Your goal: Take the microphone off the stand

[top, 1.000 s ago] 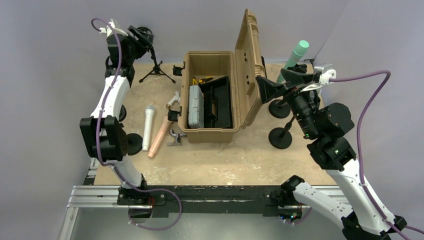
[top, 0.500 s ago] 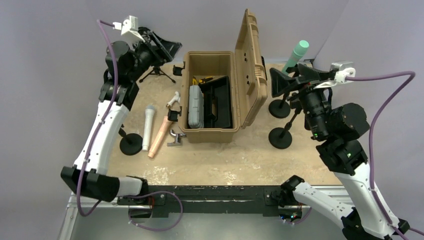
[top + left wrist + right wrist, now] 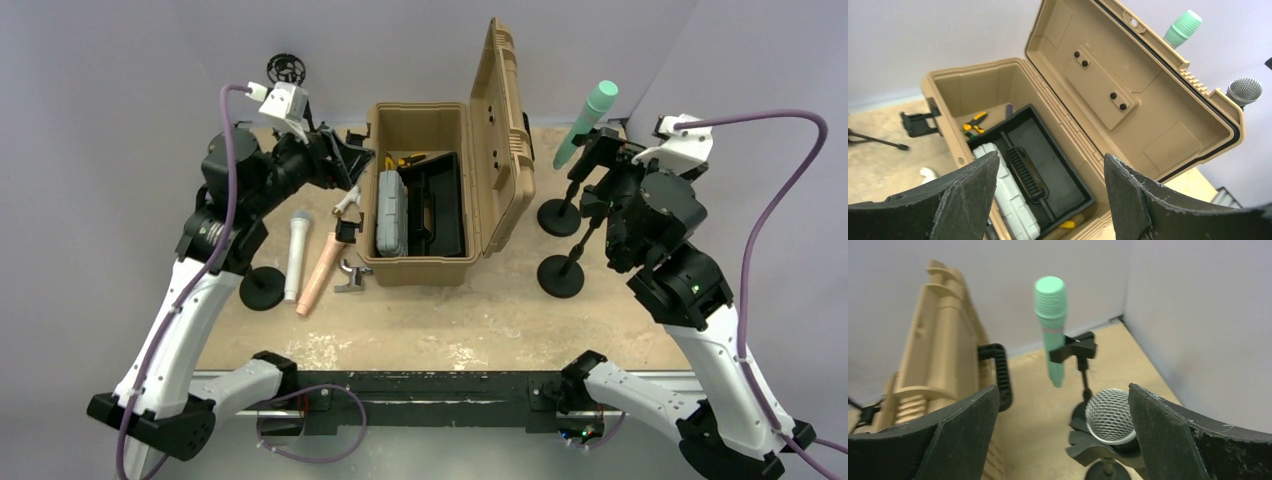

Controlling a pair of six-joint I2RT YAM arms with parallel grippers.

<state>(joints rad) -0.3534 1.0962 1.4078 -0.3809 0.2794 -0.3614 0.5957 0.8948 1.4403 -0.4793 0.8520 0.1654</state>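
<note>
The right gripper (image 3: 1062, 387) hangs with its jaws spread wide and empty above a mesh-headed microphone (image 3: 1109, 415). That microphone sits head-up, clipped in its stand (image 3: 1087, 449), and shows between the two fingers, apart from both. Just beyond it, a green microphone (image 3: 1052, 325) is clipped upright in a second stand (image 3: 1077, 348) beside the raised lid of the open tan toolbox (image 3: 1158, 125). The left gripper (image 3: 1051, 156), jaws also apart and holding nothing, faces into that toolbox.

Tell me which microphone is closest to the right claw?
The silver-headed microphone, clipped in its stand just ahead of the open right gripper. The green microphone stands farther back; the white microphone and pink microphone lie across the table.
</note>
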